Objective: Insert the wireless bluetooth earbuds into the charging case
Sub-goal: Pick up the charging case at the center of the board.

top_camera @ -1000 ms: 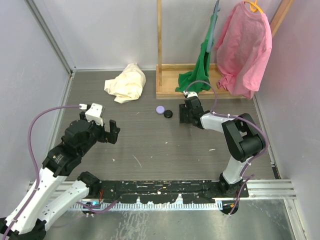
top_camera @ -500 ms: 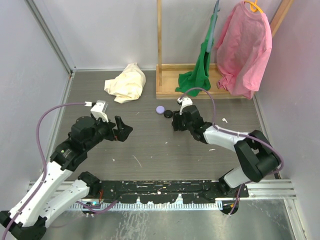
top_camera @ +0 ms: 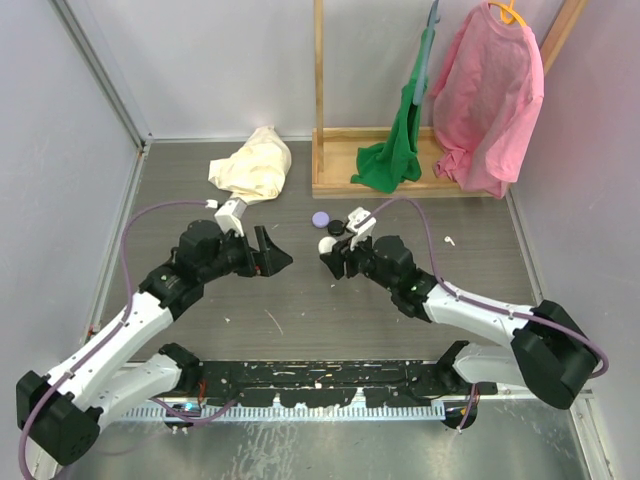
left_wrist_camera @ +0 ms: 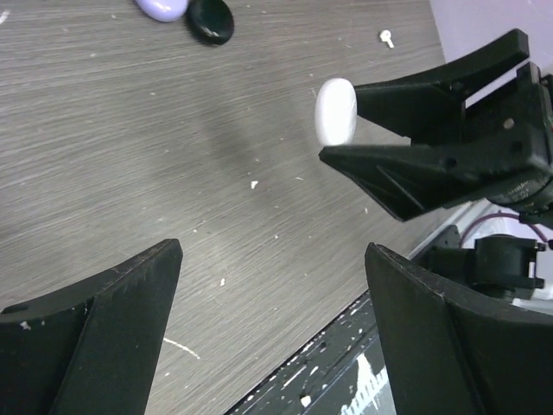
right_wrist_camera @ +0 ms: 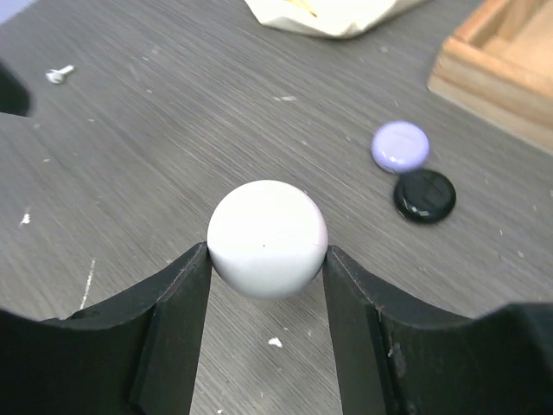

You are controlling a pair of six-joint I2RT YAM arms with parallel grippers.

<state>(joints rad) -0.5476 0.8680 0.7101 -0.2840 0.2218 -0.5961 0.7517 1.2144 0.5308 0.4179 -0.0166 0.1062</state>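
A white round charging case point(right_wrist_camera: 268, 238) is pinched between the fingers of my right gripper point(right_wrist_camera: 268, 254), which holds it above the table; from above the case point(top_camera: 327, 245) is left of the right gripper point(top_camera: 334, 258). My left gripper point(top_camera: 275, 250) faces it from the left, open and empty. In the left wrist view the case point(left_wrist_camera: 335, 111) sits beyond the open left gripper point(left_wrist_camera: 272, 251). One small white earbud point(top_camera: 449, 240) lies on the table to the right, also seen as the earbud point(left_wrist_camera: 386, 37) and the earbud point(right_wrist_camera: 59, 74).
A lilac disc point(top_camera: 320, 219) and a black disc point(top_camera: 337, 227) lie just behind the grippers. A cream cloth point(top_camera: 252, 165) is at the back left. A wooden rack point(top_camera: 345, 185) with a green cloth point(top_camera: 392, 155) and pink shirt point(top_camera: 490, 95) stands at the back right.
My right gripper has moved left and nearer, with the white case showing between its fingers. My left arm has swung right toward it, and its jaws have narrowed slightly.
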